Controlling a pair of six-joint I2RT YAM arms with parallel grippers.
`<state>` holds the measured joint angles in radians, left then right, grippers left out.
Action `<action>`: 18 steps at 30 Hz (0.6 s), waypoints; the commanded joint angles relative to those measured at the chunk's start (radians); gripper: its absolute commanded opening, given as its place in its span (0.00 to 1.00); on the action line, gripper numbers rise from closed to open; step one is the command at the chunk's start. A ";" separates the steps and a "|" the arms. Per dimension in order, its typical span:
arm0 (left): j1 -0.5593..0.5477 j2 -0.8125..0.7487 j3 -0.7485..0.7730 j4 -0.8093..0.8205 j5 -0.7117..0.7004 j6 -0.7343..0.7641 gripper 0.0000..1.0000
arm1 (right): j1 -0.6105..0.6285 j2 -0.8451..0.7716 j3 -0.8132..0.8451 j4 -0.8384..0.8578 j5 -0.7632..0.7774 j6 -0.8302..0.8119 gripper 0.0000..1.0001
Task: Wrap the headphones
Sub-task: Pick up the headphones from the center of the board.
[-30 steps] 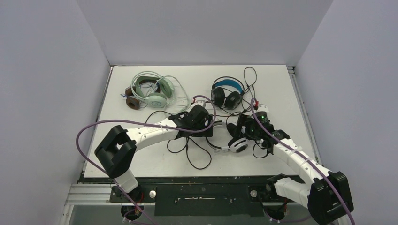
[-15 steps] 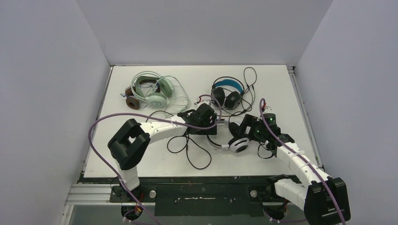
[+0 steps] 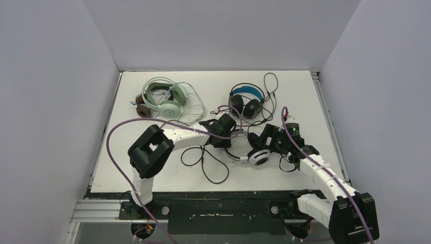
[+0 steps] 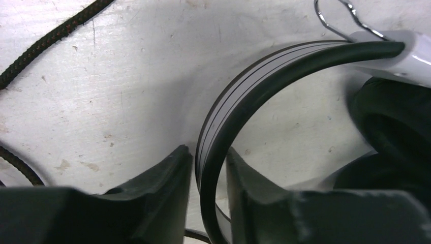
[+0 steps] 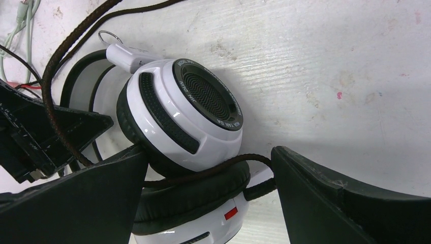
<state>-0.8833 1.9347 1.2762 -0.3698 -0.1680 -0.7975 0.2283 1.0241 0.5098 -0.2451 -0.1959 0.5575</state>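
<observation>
The white headphones [image 3: 258, 156] with black stripes lie at mid-table, their ear cups stacked. My left gripper [image 3: 231, 136] reaches in from the left. In the left wrist view, the left gripper [image 4: 208, 152] is closing on the striped headband [image 4: 254, 81]. My right gripper [image 3: 260, 147] comes from the right. In the right wrist view, the right gripper [image 5: 209, 152] stands wide open astride the ear cups [image 5: 188, 112]. The braided cord [image 5: 66, 66] runs between the cups and touches the right finger. The mint green headphones [image 3: 167, 104], the brown pair [image 3: 144, 111] and the blue-banded black pair [image 3: 247, 96] lie at the back.
Loose black cord loops [image 3: 208, 162] sprawl on the white table [image 3: 152, 168] in front of the left gripper. More cord [image 3: 270, 84] trails to the right of the blue-banded pair. Grey walls close in the table on three sides.
The left arm has swung right and its jaws are closing from wide open onto the white headband. The right gripper shifted slightly right a second ago and has since held still.
</observation>
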 commanded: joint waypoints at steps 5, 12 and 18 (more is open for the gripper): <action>-0.017 0.023 0.116 -0.091 -0.126 0.017 0.00 | -0.015 -0.033 0.029 -0.044 -0.015 -0.039 0.93; -0.013 -0.095 0.152 -0.146 -0.182 0.103 0.00 | -0.017 -0.197 0.156 -0.116 -0.013 -0.105 1.00; 0.051 -0.227 0.223 -0.279 -0.096 0.222 0.00 | -0.016 -0.357 0.182 -0.059 0.032 -0.130 1.00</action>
<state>-0.8787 1.8706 1.3800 -0.5854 -0.2981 -0.6594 0.2165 0.7444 0.6544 -0.3550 -0.2138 0.4618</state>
